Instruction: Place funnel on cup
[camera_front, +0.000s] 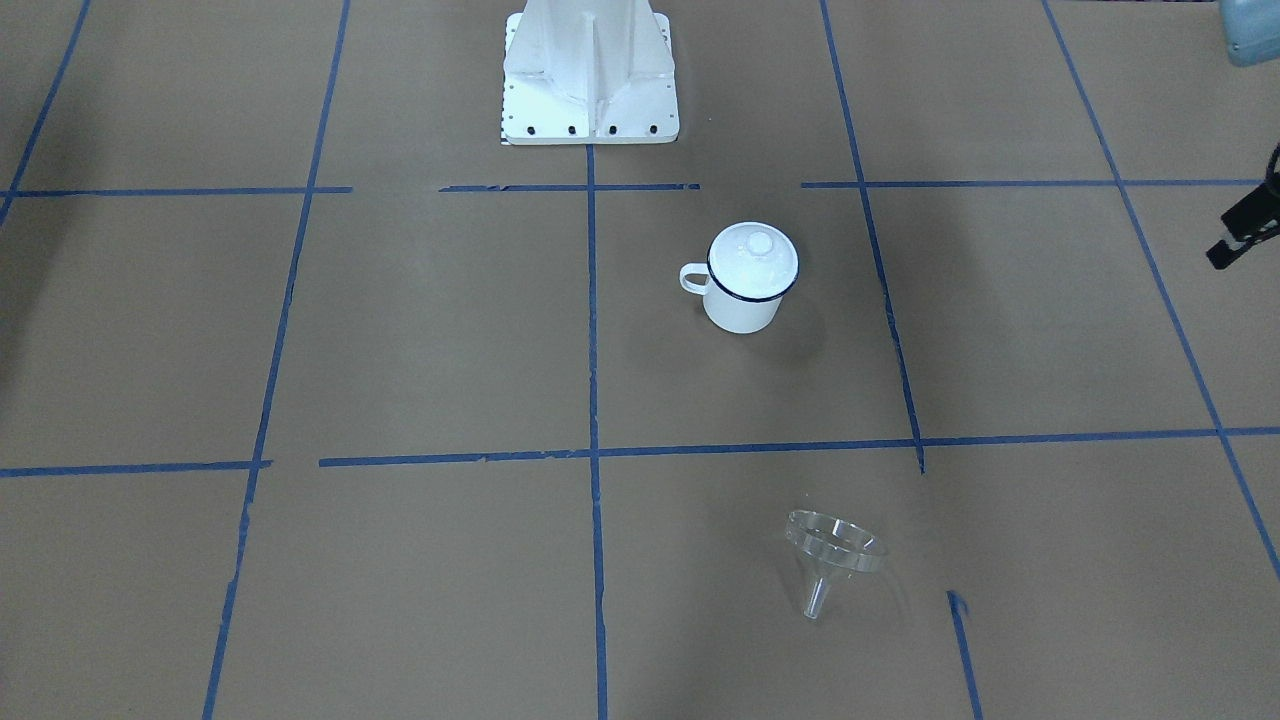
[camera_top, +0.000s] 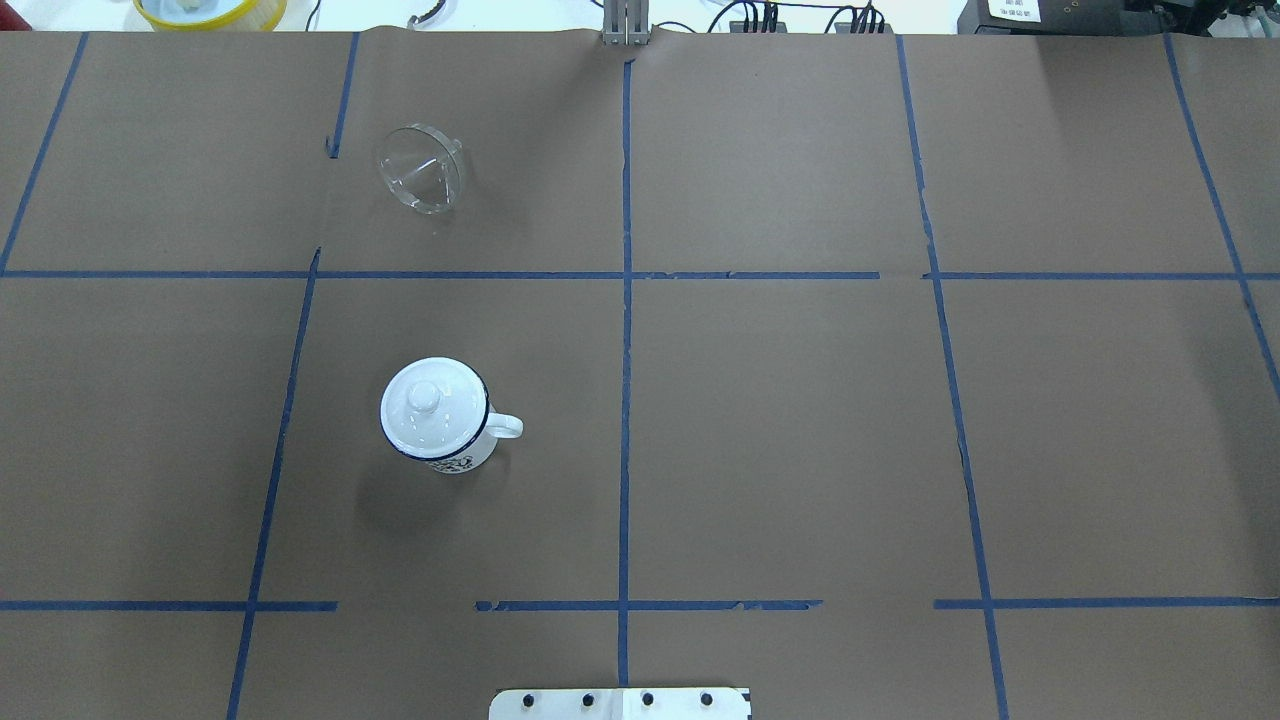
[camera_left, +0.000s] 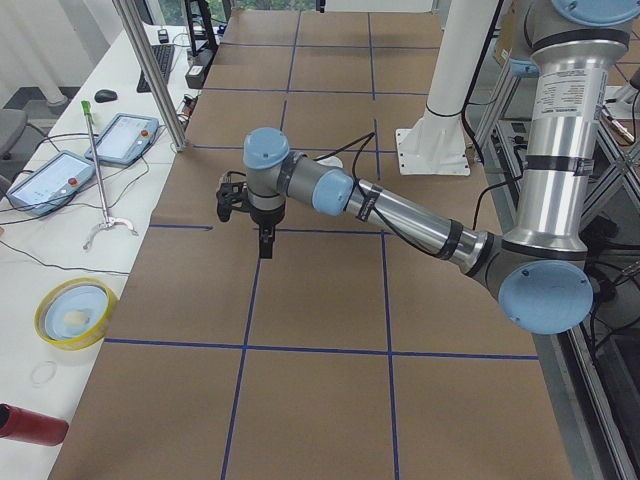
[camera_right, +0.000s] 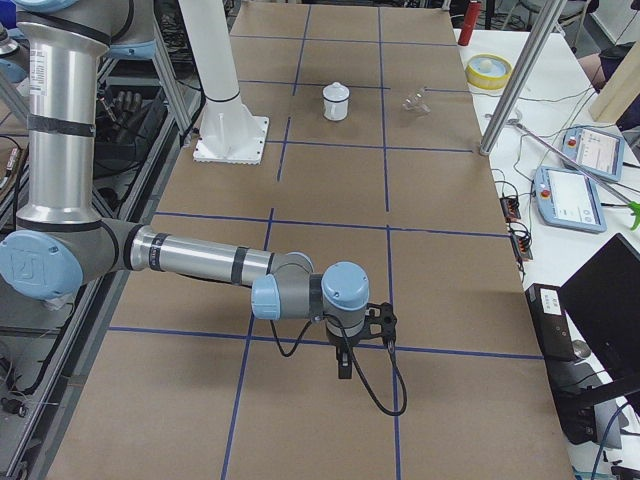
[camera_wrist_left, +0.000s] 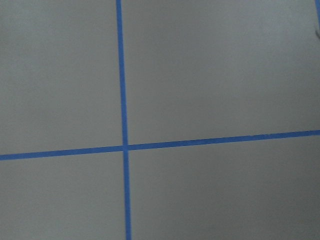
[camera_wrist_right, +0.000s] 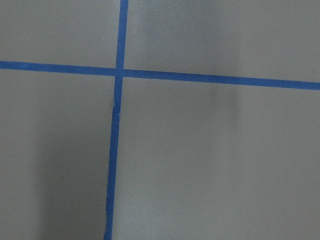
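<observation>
The left arm (camera_left: 410, 222) and right arm (camera_right: 195, 260) are silver tubes with pale blue joint caps (camera_left: 545, 298); a black cable (camera_right: 378, 395) loops to the black right tool (camera_right: 345, 370). White pedestal (camera_front: 590, 75), dark bolts (camera_front: 572, 130).

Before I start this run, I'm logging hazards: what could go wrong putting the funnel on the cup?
1. The funnel is clear and lies tipped on its side, so a grasp may misjudge it or set it rolling.
2. A knobbed lid covers the cup, so the spout likely cannot drop in. Resting on the knob, the funnel could slide off.
</observation>
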